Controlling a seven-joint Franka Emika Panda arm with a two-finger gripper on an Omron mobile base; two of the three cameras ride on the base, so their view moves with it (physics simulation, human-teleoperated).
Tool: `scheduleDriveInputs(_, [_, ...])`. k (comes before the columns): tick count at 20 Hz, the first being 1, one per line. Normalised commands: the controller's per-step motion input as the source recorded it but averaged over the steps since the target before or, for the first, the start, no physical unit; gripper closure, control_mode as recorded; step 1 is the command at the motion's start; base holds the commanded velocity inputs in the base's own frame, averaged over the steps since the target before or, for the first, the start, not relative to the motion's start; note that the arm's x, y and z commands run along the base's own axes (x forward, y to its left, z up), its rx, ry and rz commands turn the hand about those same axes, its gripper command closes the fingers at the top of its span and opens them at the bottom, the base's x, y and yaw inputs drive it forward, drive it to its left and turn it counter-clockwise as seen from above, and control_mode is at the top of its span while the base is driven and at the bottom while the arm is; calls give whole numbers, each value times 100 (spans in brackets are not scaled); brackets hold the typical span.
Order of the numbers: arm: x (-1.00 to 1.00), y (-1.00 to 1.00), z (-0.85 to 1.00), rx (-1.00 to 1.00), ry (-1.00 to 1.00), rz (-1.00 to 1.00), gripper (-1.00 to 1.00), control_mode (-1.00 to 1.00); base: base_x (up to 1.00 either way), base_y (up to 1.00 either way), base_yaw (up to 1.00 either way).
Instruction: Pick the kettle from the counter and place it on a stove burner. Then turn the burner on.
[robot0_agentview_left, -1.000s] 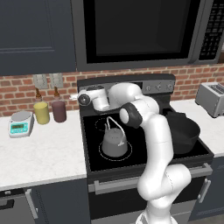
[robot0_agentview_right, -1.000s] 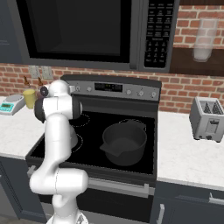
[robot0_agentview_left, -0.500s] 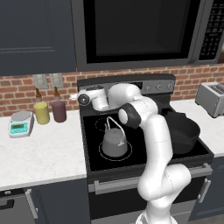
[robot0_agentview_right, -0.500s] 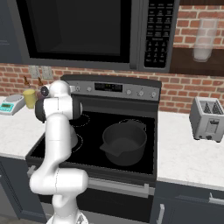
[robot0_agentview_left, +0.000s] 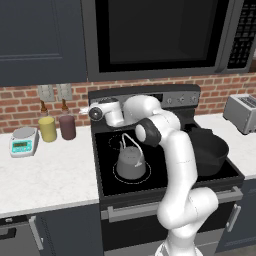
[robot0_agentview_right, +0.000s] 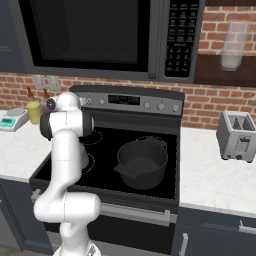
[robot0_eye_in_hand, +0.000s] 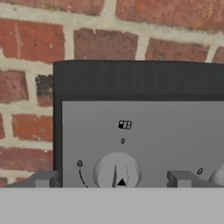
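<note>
Left base view: the small grey metal kettle (robot0_agentview_left: 131, 162) with a tapered body and thin arched wire handle stands upright at frame centre, inside the large dashed white ring of the stove burner (robot0_agentview_left: 117, 176) on the glossy black glass cooktop (robot0_agentview_left: 107, 142). The white, faintly speckled counter (robot0_agentview_left: 45, 172) lies at the left. The white arm's two-finger gripper (robot0_agentview_left: 84, 110) sits above the kettle, at the cooktop's upper-left corner, facing the grey control panel (robot0_agentview_left: 175, 99). The wide black pot (robot0_agentview_left: 209, 152) sits at the right.

Right base view: the pot occupies the front right of the cooktop; the arm rises at the left and hides the kettle.

Hand view: a round grey burner knob (robot0_eye_in_hand: 117, 172) with a pointer mark stands at lower centre, between the two dark fingertips (robot0_eye_in_hand: 45, 179). The jaws are spread wide, one on each side of the knob, not touching it.

Handling: the kettle appears placed. The knob is judged rigid, smooth and shallow; take hold across its round rim, squarely, since a glancing pinch could slip during rotation.
</note>
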Motion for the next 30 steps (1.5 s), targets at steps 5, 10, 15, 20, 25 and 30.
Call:
scheduleDriveInputs(5, [0, -3, 0, 0, 0, 0, -100, -100, 0, 0, 0])
scheduleDriveInputs(10, [-12, 0, 0, 0, -2, 0, -100, -100, 0, 0, 0])
scheduleDriveInputs(15, [-31, 0, 9, 0, -8, 0, -100, -100, 0, 0, 0])
scheduleDriveInputs(20, [-11, 0, 5, 0, -9, 0, -100, -100, 0, 0, 0])
scheduleDriveInputs(25, [1, -3, -2, 0, -3, 0, -100, -100, 0, 0, 0])
scheduleDriveInputs(30, [0, 0, -11, 0, 0, 0, -100, -100, 0, 0, 0])
